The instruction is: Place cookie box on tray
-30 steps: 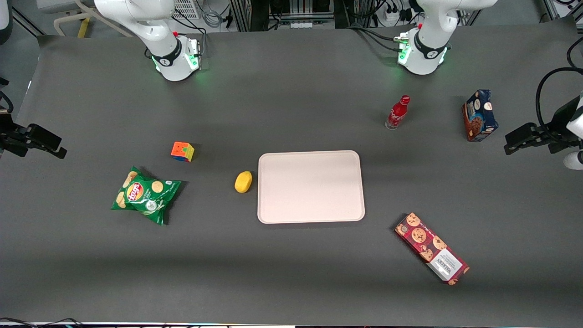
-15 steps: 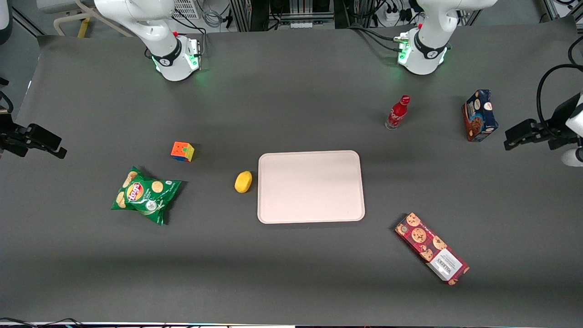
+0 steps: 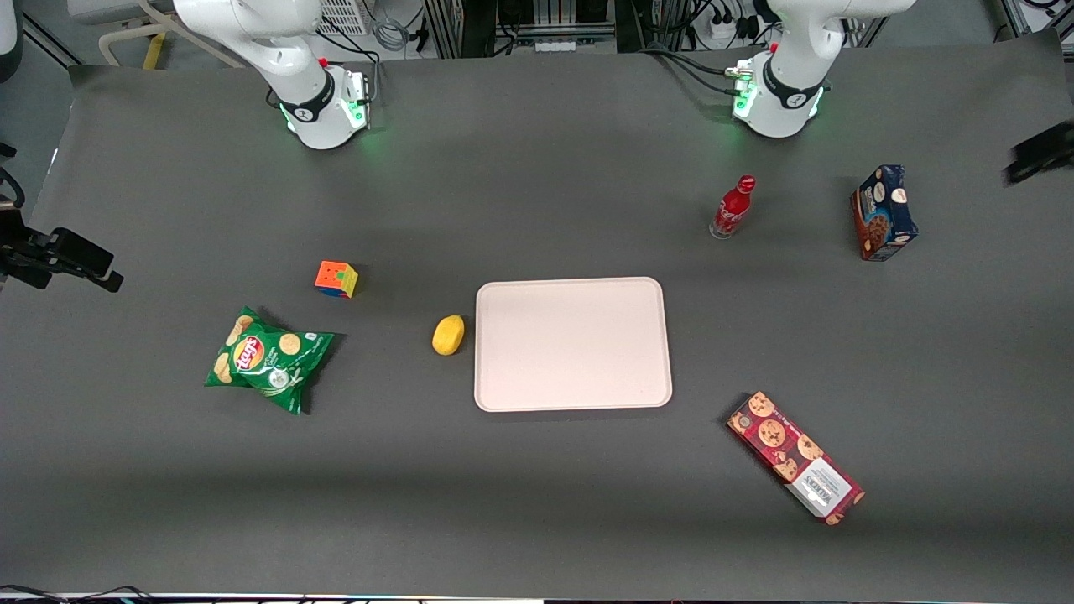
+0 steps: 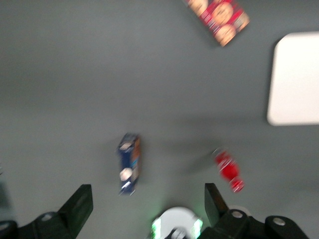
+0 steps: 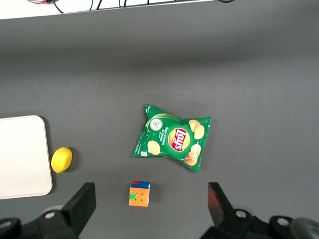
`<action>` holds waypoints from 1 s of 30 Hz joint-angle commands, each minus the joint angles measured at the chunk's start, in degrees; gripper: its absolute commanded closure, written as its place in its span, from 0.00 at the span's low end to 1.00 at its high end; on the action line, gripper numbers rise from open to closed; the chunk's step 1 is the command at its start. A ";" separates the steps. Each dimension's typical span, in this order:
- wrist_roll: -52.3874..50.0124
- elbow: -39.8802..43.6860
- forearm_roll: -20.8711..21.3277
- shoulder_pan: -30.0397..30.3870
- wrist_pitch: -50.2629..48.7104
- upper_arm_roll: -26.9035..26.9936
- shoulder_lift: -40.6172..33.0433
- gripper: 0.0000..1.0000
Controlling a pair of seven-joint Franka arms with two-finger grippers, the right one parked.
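The cookie box (image 3: 885,212) is dark navy with a brown-orange side and stands on the mat toward the working arm's end of the table. It also shows in the left wrist view (image 4: 129,162). The pale pink-beige tray (image 3: 573,344) lies flat mid-table with nothing on it, and its corner shows in the left wrist view (image 4: 296,79). My left gripper (image 3: 1039,151) is a blurred dark shape at the table's edge, farther from the front camera than the cookie box and well apart from it. In its wrist view the gripper (image 4: 148,204) is open and empty, high above the mat.
A red cola bottle (image 3: 732,207) stands beside the cookie box, toward the tray. A long red cookie box (image 3: 795,457) lies nearer the front camera. A lemon (image 3: 448,335) sits beside the tray. A colour cube (image 3: 336,278) and a green chips bag (image 3: 267,359) lie toward the parked arm's end.
My left gripper has moved quickly away from the front camera, from beside the cookie box to a spot farther back at the table's edge. Nothing on the table has moved.
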 commanded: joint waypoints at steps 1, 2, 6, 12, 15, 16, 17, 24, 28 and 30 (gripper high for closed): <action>4.57 -9.07 1.84 -0.13 3.52 4.19 -3.07 0.00; 4.65 -12.06 2.28 -0.05 5.71 4.19 -3.86 0.00; 4.83 -26.99 2.63 0.13 17.13 4.80 -8.69 0.00; 5.44 -44.06 2.72 0.22 32.69 7.17 -10.63 0.00; 5.88 -50.30 2.72 0.22 39.11 7.96 -10.72 0.00; 6.41 -51.89 2.72 0.22 40.96 8.58 -10.63 0.00; 7.11 -53.30 2.90 0.22 42.54 9.28 -10.63 0.00; 10.90 -60.42 4.74 0.22 49.85 13.85 -10.89 0.00; 11.33 -63.67 5.53 0.31 53.36 14.73 -11.51 0.00; 11.77 -64.99 5.54 0.31 54.42 15.44 -11.77 0.00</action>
